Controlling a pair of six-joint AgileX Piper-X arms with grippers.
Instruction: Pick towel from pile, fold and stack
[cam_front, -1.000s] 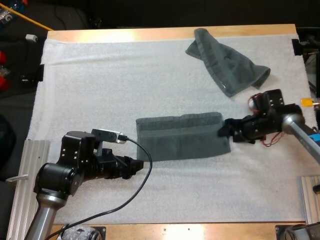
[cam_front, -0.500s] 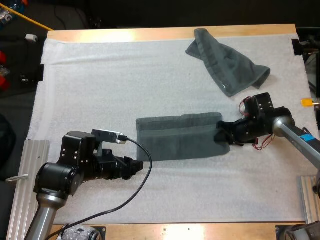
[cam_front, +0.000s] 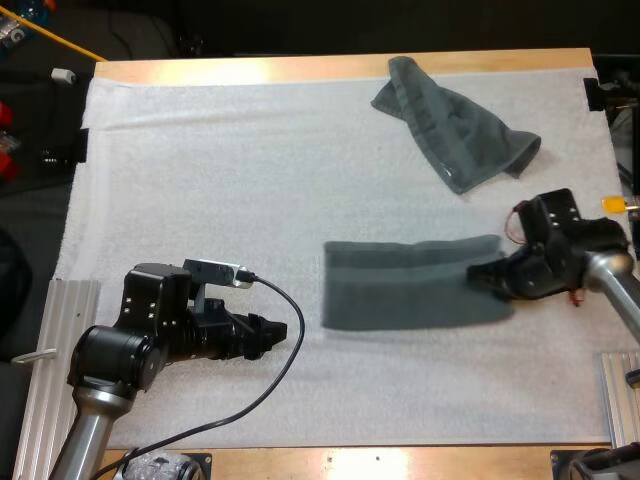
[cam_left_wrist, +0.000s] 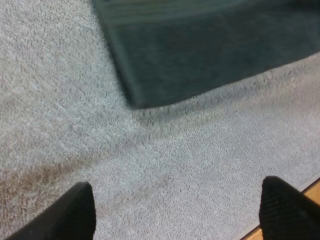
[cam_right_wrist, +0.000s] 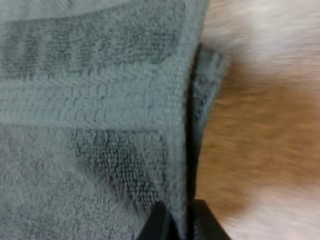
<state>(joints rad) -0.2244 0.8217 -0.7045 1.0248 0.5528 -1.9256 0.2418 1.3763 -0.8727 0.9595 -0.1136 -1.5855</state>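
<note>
Folded towel (cam_front: 410, 285), dark grey-green, lies flat w/ its right end in the R gripper (cam_front: 487, 278). A wooden table (cam_front: 300, 68) carries a white mat (cam_front: 200, 180) beneath both arms. From the R gripper the folded towel runs as a long band toward the L gripper (cam_front: 280, 333) and stops short of it, w/ bare mat btwn the towel's end and the L fingertips. A crumpled towel (cam_front: 455, 125) sits beyond the R gripper, nearer the table's far edge and apart from the folded towel.

R wrist view: the R gripper (cam_right_wrist: 182, 224) pinches the folded towel (cam_right_wrist: 90, 125) at its doubled edge, fingers (cam_right_wrist: 159, 226) narrow w/ cloth btwn them.

L wrist view: the L gripper (cam_left_wrist: 177, 212) hangs high over the white mat (cam_left_wrist: 165, 165), fingers (cam_left_wrist: 75, 212) spread wide and gripping nothing. The folded towel (cam_left_wrist: 200, 55) lies ahead of the tips, not touching them.
</note>
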